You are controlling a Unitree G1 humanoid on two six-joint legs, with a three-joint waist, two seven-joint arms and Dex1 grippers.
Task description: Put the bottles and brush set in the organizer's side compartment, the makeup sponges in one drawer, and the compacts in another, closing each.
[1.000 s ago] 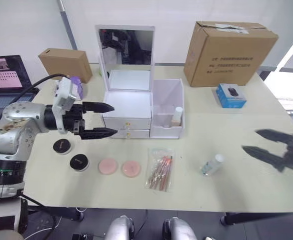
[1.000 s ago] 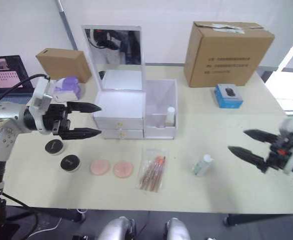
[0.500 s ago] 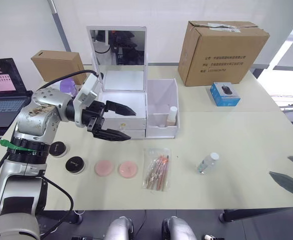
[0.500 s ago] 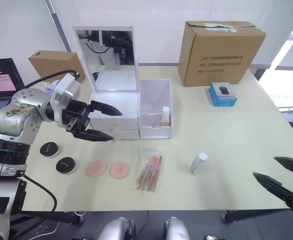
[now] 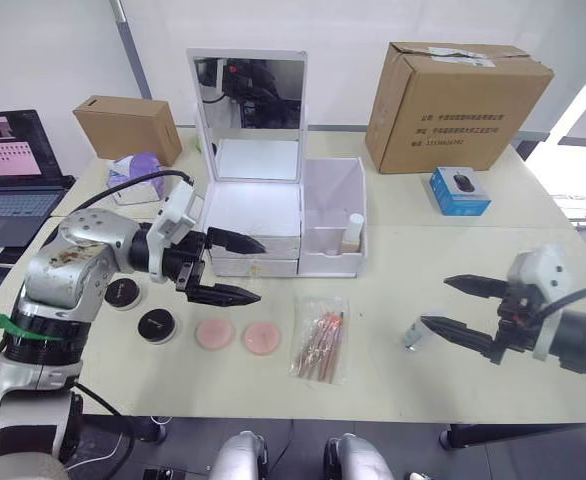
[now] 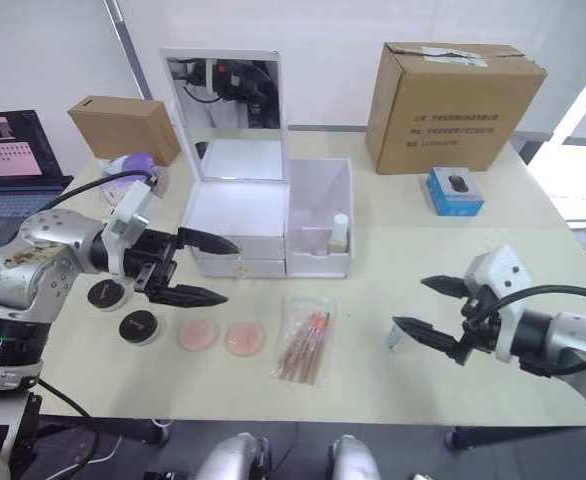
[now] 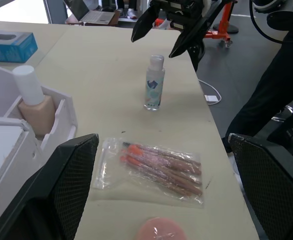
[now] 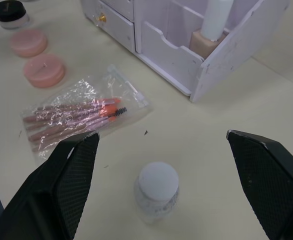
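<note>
The white organizer (image 5: 261,205) stands mid-table with its mirror lid up and both front drawers (image 5: 256,262) shut. A beige bottle (image 5: 352,233) stands in its side compartment (image 5: 333,205). A clear bottle (image 7: 154,82) stands upright on the table to the right, and my right gripper (image 5: 434,302) is open just beside it, fingertips pointing at it. The bagged brush set (image 5: 320,337), two pink makeup sponges (image 5: 214,333) and two black compacts (image 5: 157,325) lie in front of the organizer. My left gripper (image 5: 260,270) is open in front of the drawers, above the sponges, holding nothing.
A large cardboard box (image 5: 458,92) and a blue box (image 5: 462,190) sit at the back right. A small cardboard box (image 5: 128,128), a purple item (image 5: 138,168) and a laptop (image 5: 13,150) are at the back left. The table's front edge runs just below the sponges.
The camera has shifted. My right gripper has come in from the table's right edge to the clear bottle, still open. My left gripper stays open in front of the drawers.
</note>
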